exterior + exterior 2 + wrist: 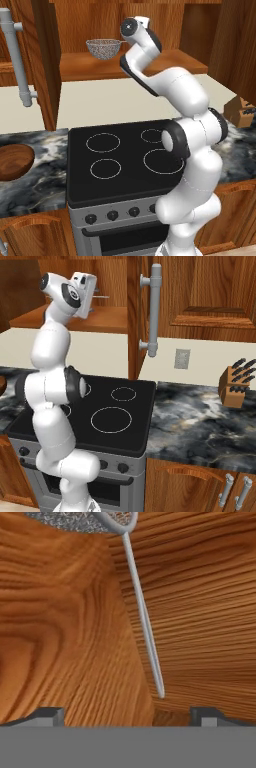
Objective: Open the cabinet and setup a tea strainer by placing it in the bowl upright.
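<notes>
Jaws [127,712] stand parted in the hand view, the two dark tips well apart at 7 and 5 o'clock along the bottom, with nothing between them. Just beyond them, the free end of the tea strainer's long thin handle lies slightly right of the midline and short of the tips, not touching either. From there the handle runs up toward 12 o'clock, where the tea strainer [100,519] shows its metal rim and mesh basket at the top edge. Wood grain of the cabinet interior lies behind and beneath it.

From the left base view, nearest is the stove [125,160] with its black top and four ring marks, set into the marbled bench [30,195]. On that bench at 9 o'clock sits the bowl [15,161], dark reddish-brown and cut off by the picture's edge. Further up, the arm reaches to the open cabinet [165,62], whose shelf carries the tea strainer [104,48] at about 11 o'clock, basket upright, handle pointing right toward the robot's hand. One open cabinet door with its grey bar handle [17,60] hangs at 10 o'clock.

From the right base view, a knife block [236,383] stands on the bench at 3 o'clock, and the other open door's bar handle [154,311] rises at 1 o'clock.
</notes>
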Motion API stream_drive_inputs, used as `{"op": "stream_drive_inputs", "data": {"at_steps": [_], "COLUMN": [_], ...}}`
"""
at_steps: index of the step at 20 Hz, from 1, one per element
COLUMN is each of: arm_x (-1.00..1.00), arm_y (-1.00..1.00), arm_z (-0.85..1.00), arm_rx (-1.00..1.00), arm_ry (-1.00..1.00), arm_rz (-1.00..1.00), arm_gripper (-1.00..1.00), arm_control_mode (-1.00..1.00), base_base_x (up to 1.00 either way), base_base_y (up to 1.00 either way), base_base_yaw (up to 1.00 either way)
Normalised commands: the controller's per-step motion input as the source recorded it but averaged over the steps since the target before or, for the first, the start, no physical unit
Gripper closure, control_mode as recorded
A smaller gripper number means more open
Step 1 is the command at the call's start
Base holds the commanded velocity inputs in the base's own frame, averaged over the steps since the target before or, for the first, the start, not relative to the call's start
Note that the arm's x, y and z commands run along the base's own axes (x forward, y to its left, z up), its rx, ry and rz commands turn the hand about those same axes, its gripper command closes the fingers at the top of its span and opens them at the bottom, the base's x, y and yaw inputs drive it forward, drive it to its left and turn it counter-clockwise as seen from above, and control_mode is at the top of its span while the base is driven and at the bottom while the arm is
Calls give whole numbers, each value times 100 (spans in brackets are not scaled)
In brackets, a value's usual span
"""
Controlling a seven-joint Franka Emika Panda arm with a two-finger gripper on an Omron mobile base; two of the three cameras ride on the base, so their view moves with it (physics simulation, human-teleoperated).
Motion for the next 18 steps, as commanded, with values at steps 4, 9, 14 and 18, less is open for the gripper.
{"op": "stream_drive_inputs", "data": {"at_steps": [4, 9, 14, 18], "arm_x": [25, 31, 27, 23], "arm_y": [0, 0, 0, 0], "arm_z": [0, 0, 0, 0], "arm_rx": [0, 0, 0, 0], "arm_ry": [0, 0, 0, 0], "arm_rz": [0, 0, 0, 1], "arm_gripper": [-100, -100, -100, -100], "arm_control_mode": [-100, -100, -100, -100], "base_base_x": [0, 0, 0, 0], "base_base_y": [0, 0, 0, 0], "base_base_yaw": [0, 0, 0, 0]}}
